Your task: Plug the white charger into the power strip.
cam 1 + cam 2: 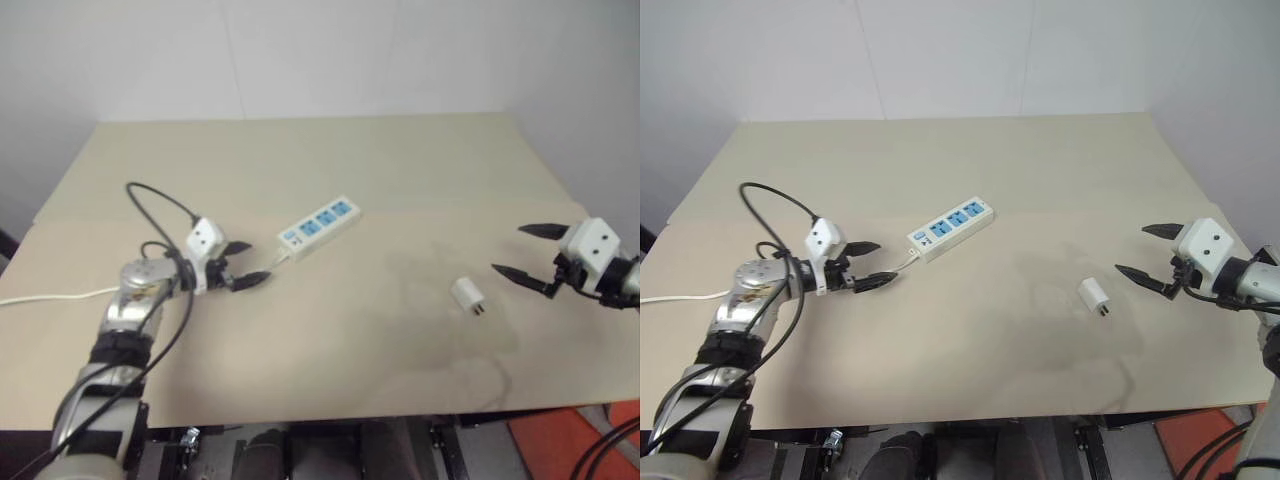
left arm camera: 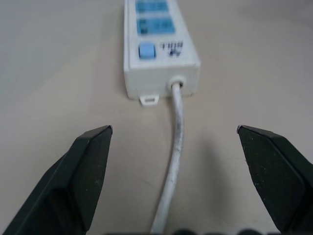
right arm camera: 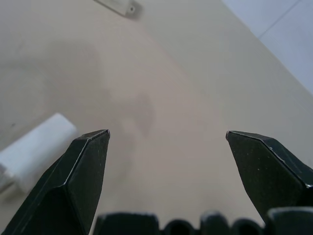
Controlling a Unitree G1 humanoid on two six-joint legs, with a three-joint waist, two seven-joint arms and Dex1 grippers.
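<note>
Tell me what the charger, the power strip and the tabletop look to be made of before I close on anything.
The white charger: likely hard moulded plastic, smooth white block; its prongs look metallic. The power strip: apparently the same rigid white plastic, blue socket faces, with a flexible white cord at the switch end. The table: matte beige, perhaps laminate; it shows no shine.

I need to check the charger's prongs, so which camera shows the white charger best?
The left eye view: the white charger lies whole on the table, its prongs pointing toward the near edge, clear of the open right gripper. The right eye view shows the same. The right wrist view catches part of it, behind one finger.
</note>
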